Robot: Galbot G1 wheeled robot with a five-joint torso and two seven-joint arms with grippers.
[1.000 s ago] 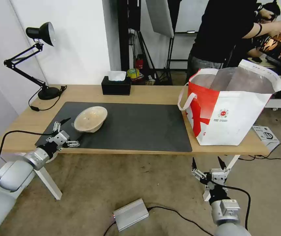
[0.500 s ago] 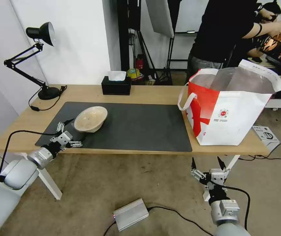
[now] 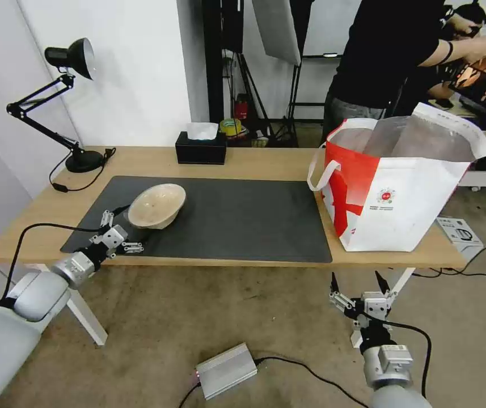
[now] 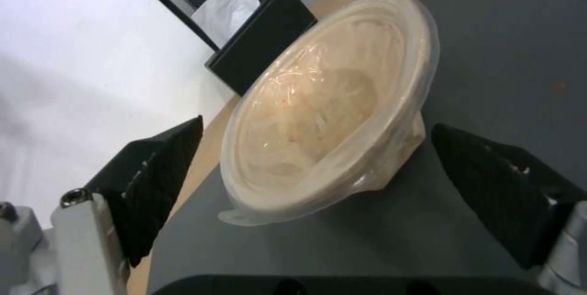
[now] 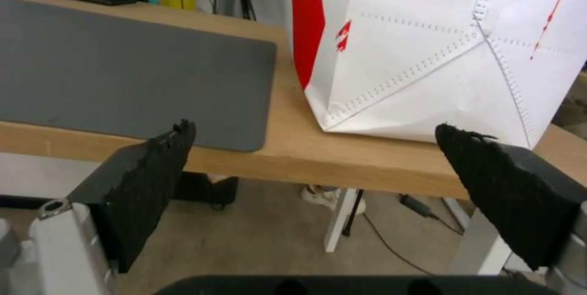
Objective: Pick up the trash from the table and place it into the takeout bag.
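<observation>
Head view. The table (image 3: 265,161) carries a dark grey mat (image 3: 225,218). One piece of trash, a shallow beige paper bowl (image 3: 156,205), sits tilted on the mat's left part, its opening turned up and toward my left side. My left gripper (image 3: 122,229) is low over the mat's near-left corner, just beside the bowl's near edge, jaws spread and holding nothing. The takeout bag (image 3: 401,187) stands upright on the table's right end, just off the mat's right edge, mouth open with foil lining showing. A black tissue box (image 3: 201,148) stands at the far edge of the table and a desk lamp (image 3: 67,102) at the far left. My right gripper (image 3: 362,283) is held in front of the table's front edge, at about table-top height, short of the bag, jaws spread and empty.

Left wrist view. The paper bowl (image 4: 333,111) lies between my two black fingers (image 4: 156,180), tipped on its side against the mat (image 4: 501,47). Neither finger touches it. The tissue box (image 4: 263,42) stands behind it.

Right wrist view. My fingers (image 5: 146,180) are wide apart with nothing between them. Ahead stand the table's front edge (image 5: 318,162), the mat's corner (image 5: 141,75) and the bag's lower white side (image 5: 428,56), resting on the wood.
</observation>
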